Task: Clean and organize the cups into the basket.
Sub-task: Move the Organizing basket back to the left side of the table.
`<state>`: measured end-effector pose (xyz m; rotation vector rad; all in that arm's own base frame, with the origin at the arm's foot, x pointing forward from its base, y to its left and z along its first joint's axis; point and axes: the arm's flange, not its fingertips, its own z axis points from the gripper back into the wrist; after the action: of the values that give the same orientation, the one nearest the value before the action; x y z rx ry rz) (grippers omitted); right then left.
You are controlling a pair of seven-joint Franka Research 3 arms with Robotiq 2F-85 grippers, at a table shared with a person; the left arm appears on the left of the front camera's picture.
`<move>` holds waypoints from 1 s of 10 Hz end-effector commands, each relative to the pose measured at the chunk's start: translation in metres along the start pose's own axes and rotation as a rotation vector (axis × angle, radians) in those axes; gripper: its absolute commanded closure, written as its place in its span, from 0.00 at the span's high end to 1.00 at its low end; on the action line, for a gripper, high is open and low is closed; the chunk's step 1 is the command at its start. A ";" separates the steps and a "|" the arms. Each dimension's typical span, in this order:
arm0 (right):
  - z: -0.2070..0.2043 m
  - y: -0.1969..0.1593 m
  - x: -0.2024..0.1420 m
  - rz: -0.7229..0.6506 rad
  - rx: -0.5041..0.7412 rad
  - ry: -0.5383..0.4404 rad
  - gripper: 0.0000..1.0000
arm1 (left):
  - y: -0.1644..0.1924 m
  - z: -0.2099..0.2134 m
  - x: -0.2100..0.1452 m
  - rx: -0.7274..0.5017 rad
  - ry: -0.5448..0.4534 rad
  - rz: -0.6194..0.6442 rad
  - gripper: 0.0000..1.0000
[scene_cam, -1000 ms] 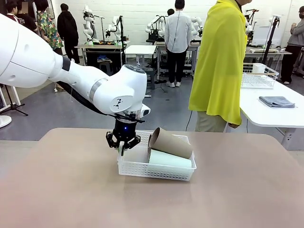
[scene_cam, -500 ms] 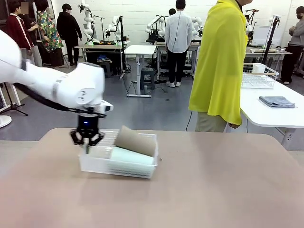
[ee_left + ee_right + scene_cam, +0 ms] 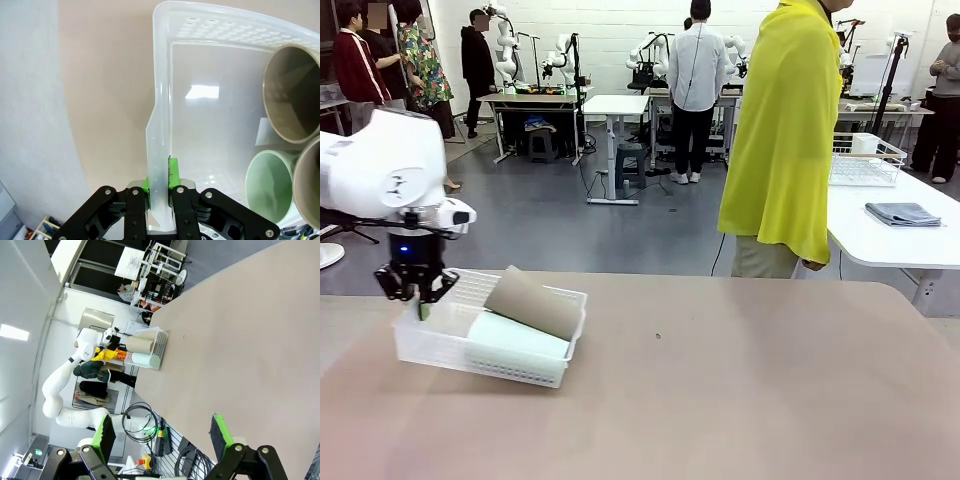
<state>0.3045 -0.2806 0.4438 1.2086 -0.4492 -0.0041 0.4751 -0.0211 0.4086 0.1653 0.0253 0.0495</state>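
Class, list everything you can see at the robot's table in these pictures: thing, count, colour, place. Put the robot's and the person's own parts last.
basket: one, white, table's left part.
cups: at least three, lying in the basket; mint green low, brown-taupe across it; the left wrist view shows one mint mouth and two taupe.
table: one, pale brown.
wire basket: one, white, on the white side table.
folded cloth: one, grey, same side table.
person: yellow top, far side.
left gripper: shut on the basket's rim.
right gripper: open, above the table.
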 end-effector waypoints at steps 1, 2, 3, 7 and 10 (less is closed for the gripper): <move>0.000 0.001 0.000 0.007 -0.012 -0.009 1.00 | 0.027 -0.004 -0.016 -0.015 -0.055 0.031 0.06; 0.000 0.001 0.000 0.007 -0.012 -0.009 1.00 | 0.038 -0.006 -0.021 -0.007 -0.087 0.055 0.06; 0.000 0.001 0.000 0.007 -0.012 -0.009 1.00 | 0.049 -0.009 -0.023 -0.003 -0.109 0.095 0.06; 0.000 0.001 0.000 0.007 -0.012 -0.009 1.00 | 0.077 -0.025 -0.026 -0.013 -0.111 0.162 0.06; 0.000 0.001 0.000 0.007 -0.012 -0.009 1.00 | 0.074 -0.036 -0.016 -0.039 -0.104 0.140 0.06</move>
<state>0.3045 -0.2806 0.4439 1.2085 -0.4492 -0.0039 0.4486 0.0584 0.3915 0.1498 -0.0715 0.1863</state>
